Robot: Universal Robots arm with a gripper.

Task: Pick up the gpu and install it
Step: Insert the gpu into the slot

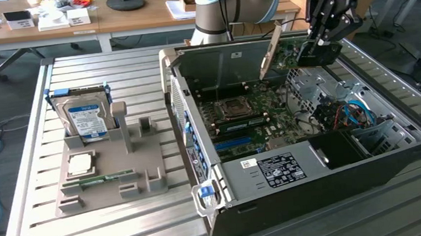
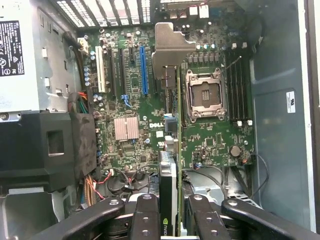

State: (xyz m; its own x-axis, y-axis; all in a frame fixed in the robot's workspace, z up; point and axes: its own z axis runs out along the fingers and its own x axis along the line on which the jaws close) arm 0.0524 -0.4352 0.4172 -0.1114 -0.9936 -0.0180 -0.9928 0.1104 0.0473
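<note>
An office-like room with a grey floor lies behind a slatted metal bench (image 1: 118, 63). On the right of the bench sits the largest item, an open computer case (image 1: 311, 172), its motherboard (image 1: 255, 115) exposed. To its left, a grey fixture tray (image 1: 97, 192) carries a hard drive (image 1: 84, 115) standing upright at the far end, and a processor chip (image 1: 80, 163) and a RAM stick (image 1: 100, 181) nearer.

Over the far right of the case, the end effector (image 1: 317, 49) pinches the gpu (image 1: 289, 50), its fingers (image 2: 145, 215) pressing on both faces of the card. The gpu hangs edge-down above the motherboard, clear of it.

The pick-up looks done. Installation is not: the wrist view shows the card's edge parallel to the blue expansion slot (image 2: 143, 70) but not in any slot.
</note>
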